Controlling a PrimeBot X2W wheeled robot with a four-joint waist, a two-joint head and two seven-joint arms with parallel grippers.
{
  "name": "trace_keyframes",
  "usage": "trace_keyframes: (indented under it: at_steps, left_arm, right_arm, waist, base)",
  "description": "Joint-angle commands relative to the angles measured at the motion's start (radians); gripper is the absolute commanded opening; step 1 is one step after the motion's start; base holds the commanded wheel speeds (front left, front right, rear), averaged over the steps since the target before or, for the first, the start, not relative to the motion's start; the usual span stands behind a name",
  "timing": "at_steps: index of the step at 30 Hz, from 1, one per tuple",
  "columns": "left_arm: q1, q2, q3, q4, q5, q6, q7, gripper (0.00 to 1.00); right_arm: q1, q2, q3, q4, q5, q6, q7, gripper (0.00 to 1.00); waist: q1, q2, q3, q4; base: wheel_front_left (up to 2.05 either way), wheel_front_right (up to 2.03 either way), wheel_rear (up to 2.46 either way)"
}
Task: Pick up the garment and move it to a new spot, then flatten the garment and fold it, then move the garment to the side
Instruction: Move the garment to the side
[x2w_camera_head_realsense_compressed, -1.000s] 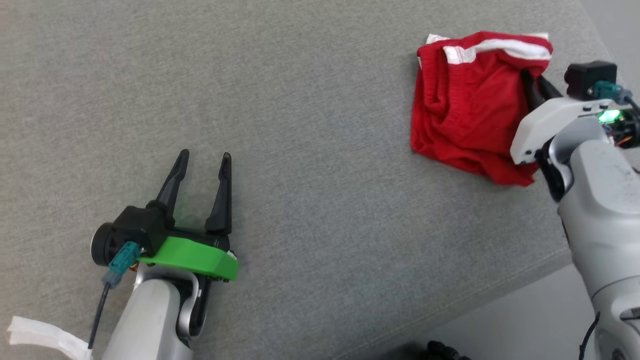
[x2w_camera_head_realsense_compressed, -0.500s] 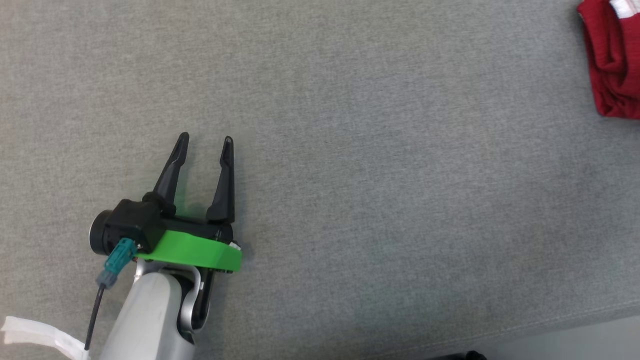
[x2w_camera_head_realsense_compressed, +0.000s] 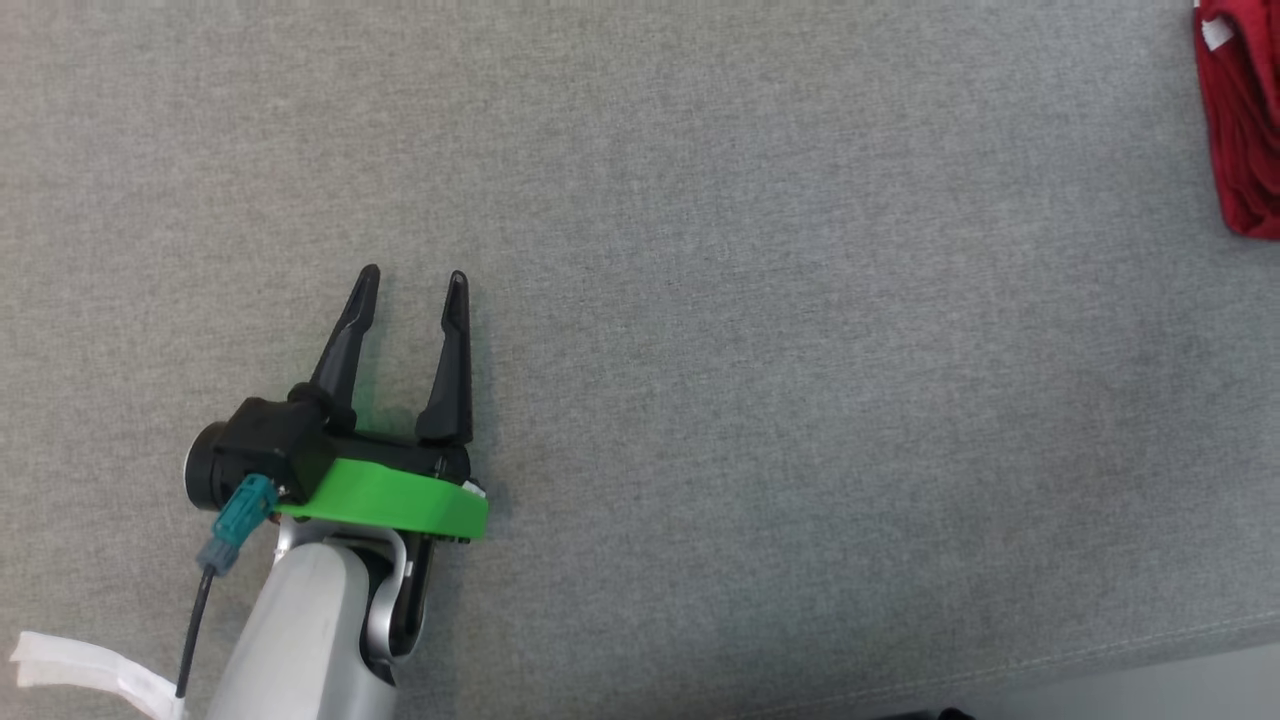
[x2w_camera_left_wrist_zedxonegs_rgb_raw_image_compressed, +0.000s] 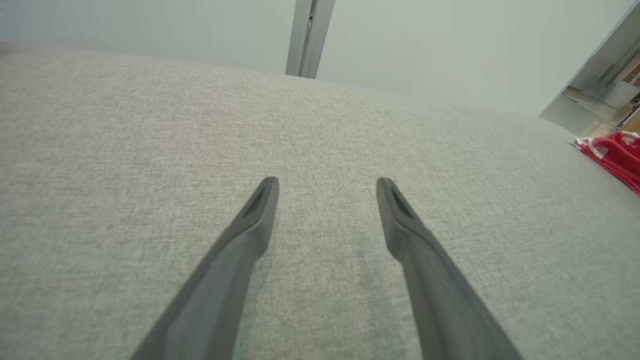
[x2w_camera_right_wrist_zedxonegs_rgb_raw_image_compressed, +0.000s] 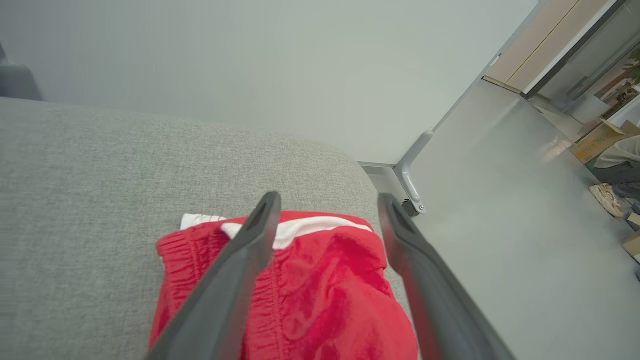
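Head view, left claw: my left claw (x2w_camera_head_realsense_compressed: 413, 275) hovers at 7 o'clock over the grey woven cushion (x2w_camera_head_realsense_compressed: 750, 350), its two dark fingers spread with nothing between them. It has moved and turned a little since a second ago.
Head view, garment: only a slice of the red cloth garment with white trim (x2w_camera_head_realsense_compressed: 1240, 130) shows, at the 2 o'clock edge, well apart from my left claw.
Head view, change: a second ago the garment filled the 1 o'clock area with my right claw closed on it. The whole picture has since shifted, so my head turned. The cloth travelled too.
Head view, extra: a white strip (x2w_camera_head_realsense_compressed: 80, 670) lies at 8 o'clock, beside my left forearm.
Left wrist view: the left claw (x2w_camera_left_wrist_zedxonegs_rgb_raw_image_compressed: 327, 182) has its fingers parted above bare cushion, and the garment (x2w_camera_left_wrist_zedxonegs_rgb_raw_image_compressed: 612, 155) is far off at 3 o'clock.
Right wrist view, right claw: my right claw (x2w_camera_right_wrist_zedxonegs_rgb_raw_image_compressed: 330, 199) now has its fingers wide apart, with nothing pinched between them.
Right wrist view, garment: it lies bunched on the cushion at 6 o'clock under the fingers, near the cushion's rounded corner. The pale floor (x2w_camera_right_wrist_zedxonegs_rgb_raw_image_compressed: 500, 225) is at 3 o'clock.
Meaning: I judge I have just let go, with the garment set at the side. That would be the last step, though its fold looks loose.
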Motion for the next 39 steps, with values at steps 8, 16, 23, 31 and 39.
trace_keyframes:
  at_steps: [8,16,23,31,39]
  left_arm:
    - [-0.019,-0.005,0.033,0.029,-0.001,-0.01,-0.004,1.0]
    - [0.029,-0.02,0.086,0.088,-0.01,-0.014,-0.003,1.0]
    - [0.109,-0.027,0.155,0.113,-0.013,-0.013,-0.003,1.0]
    - [0.219,-0.035,0.214,0.097,-0.026,-0.012,-0.003,1.0]
    - [0.288,-0.036,0.196,0.093,-0.069,-0.001,-0.003,1.0]
  right_arm:
    - [0.05,0.079,0.057,-0.064,-0.002,-0.002,-0.018,1.0]
    - [0.125,0.194,0.109,-0.145,0.058,-0.002,-0.021,1.0]
    - [0.314,0.314,0.136,-0.302,0.094,-0.002,-0.021,1.0]
    - [0.56,0.376,0.178,-0.423,0.157,-0.002,-0.021,1.0]
    - [0.8,0.38,0.256,-0.554,0.307,-0.002,-0.022,1.0]
  waist:
    - [0.0,0.0,-0.124,-0.01]
    - [0.0,0.0,-0.265,0.008]
    - [0.0,0.0,-0.377,0.034]
    - [0.0,0.0,-0.453,0.055]
    - [0.0,0.0,-0.49,0.076]
  base:
    - [0.0,0.0,0.0]
    - [0.0,0.0,0.0]
    - [0.0,0.0,0.0]
    - [0.0,0.0,0.0]
    - [0.0,0.0,0.0]
